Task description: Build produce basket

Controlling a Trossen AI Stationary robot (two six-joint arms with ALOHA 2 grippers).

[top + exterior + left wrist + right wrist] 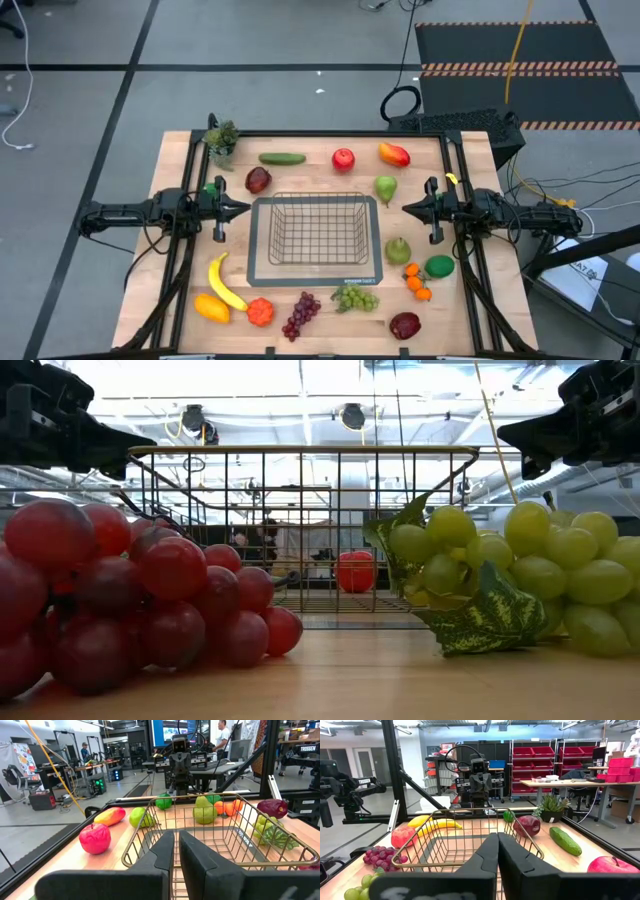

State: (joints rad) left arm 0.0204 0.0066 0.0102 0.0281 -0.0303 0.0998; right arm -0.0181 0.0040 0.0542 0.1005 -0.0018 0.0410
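Both end effectors, left and right, hover closed and empty-handed beside the basket.

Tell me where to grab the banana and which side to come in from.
Grip the banana across its middle, where the curved body is slim enough for the fingers to straddle. It lies flat on the table, running from near the basket corner toward the front edge, so come straight down from above with the left gripper, which is on that side. The orange fruit crowds its lower end, so probably stay clear of there.
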